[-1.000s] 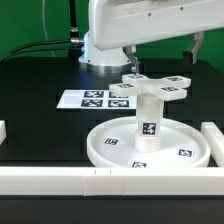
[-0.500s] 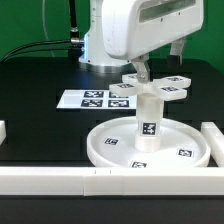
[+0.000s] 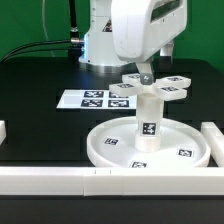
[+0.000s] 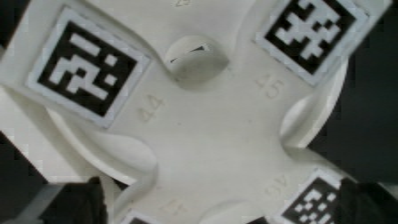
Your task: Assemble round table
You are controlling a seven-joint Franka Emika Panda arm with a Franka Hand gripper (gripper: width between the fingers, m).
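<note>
Tool (image 3: 146, 71): newly turned in place over cross piece (image 3: 152, 89) atop leg (image 3: 148, 118); open or closed unclear; fastening likely next.

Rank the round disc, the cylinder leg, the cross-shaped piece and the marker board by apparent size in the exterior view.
1. round disc: largest.
2. marker board and cross-shaped piece: about alike; the board lies farther back, so I leave them unranked.
3. cylinder leg: smallest.
</note>
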